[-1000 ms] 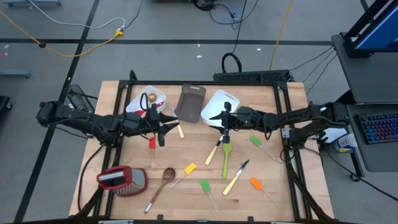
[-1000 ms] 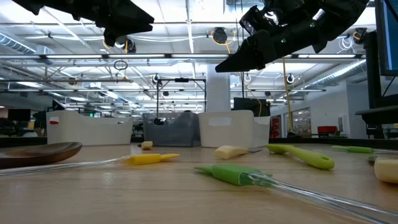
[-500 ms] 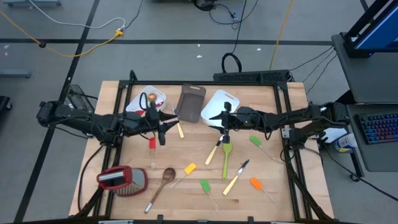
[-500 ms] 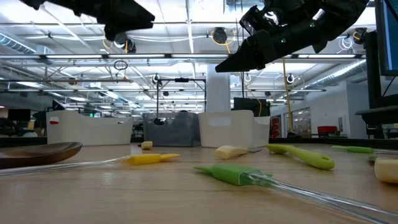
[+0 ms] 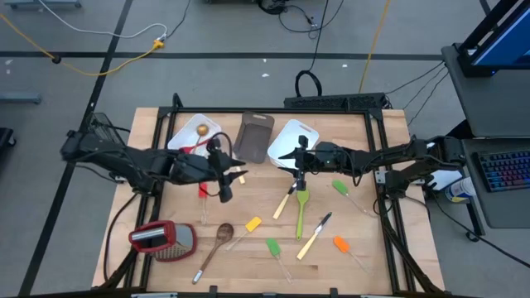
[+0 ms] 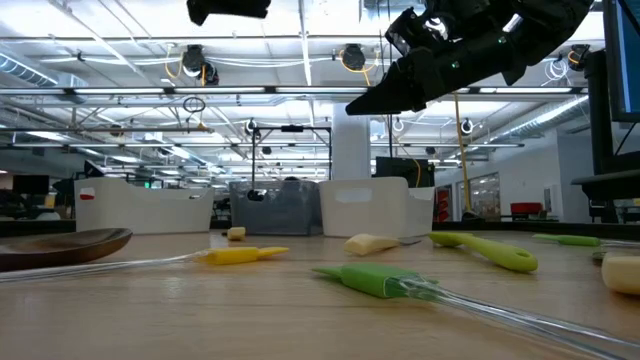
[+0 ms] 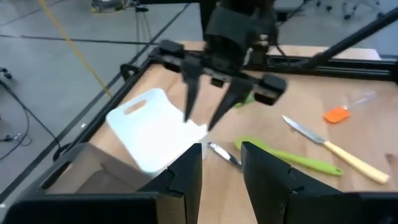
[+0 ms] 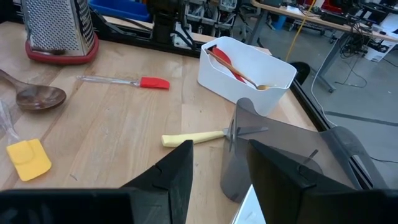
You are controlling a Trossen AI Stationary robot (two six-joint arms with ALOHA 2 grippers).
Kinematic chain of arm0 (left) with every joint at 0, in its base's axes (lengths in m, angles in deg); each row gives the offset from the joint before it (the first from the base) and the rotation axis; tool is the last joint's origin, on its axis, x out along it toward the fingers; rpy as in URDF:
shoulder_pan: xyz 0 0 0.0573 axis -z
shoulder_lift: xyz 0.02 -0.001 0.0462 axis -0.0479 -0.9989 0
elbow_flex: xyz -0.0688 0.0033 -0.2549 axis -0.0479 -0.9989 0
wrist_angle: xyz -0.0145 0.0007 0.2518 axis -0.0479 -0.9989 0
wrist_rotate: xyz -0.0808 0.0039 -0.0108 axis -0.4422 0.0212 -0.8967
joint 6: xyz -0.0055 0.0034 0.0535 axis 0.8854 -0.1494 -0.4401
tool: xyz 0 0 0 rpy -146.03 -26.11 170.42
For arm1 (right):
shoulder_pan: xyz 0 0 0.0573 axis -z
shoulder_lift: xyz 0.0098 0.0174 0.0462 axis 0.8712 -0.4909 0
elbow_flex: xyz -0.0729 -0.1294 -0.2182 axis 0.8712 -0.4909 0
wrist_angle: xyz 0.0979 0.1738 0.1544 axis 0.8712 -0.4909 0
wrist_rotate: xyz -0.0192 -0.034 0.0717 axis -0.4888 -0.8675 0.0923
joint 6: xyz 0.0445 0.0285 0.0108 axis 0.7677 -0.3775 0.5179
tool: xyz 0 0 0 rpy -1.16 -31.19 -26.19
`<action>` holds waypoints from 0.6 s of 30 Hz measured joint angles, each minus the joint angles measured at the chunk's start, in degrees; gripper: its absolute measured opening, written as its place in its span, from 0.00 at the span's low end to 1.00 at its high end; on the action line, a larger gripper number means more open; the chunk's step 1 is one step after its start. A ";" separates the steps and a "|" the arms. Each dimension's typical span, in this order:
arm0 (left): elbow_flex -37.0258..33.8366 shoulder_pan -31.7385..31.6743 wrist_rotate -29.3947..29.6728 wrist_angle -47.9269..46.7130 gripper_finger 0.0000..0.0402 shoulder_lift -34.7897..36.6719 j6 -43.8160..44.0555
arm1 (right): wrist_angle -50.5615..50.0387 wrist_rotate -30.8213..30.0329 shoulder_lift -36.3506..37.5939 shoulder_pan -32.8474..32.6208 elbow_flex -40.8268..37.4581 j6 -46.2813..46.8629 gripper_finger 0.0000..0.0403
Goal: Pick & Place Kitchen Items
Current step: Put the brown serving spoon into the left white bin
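Several utensils lie flat on the wooden table: a red spatula (image 5: 202, 192), a wooden spoon (image 5: 220, 238), a yellow spatula (image 5: 250, 226), two green spatulas (image 5: 273, 248) (image 5: 341, 189), a green spoon (image 5: 301, 209), pale-handled knives (image 5: 239, 174) (image 5: 285, 203) (image 5: 314, 236) and an orange spatula (image 5: 341, 245). My left gripper (image 5: 224, 175) is open and empty, high above the table beside the knife at the dark tub. My right gripper (image 5: 296, 157) is open and empty, hovering at the near edge of the right white tub (image 5: 294, 134); it also shows in the left wrist view (image 7: 208, 102).
Three tubs stand in a row at the back: a white one (image 5: 192, 132) holding a red spoon and a wooden spoon, a dark one (image 5: 255, 135), and the right white one. A metal grater with a red top (image 5: 161, 240) lies at the near left.
My left gripper has moved from over the left white tub toward the table's right edge and risen; in the low view it has climbed to the picture's top. The tub's contents now show. My right arm has kept still.
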 joint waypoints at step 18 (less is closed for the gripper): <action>1.27 6.62 -1.29 -1.21 0.49 -7.74 9.34 | 5.20 0.00 0.00 0.00 0.00 0.00 0.36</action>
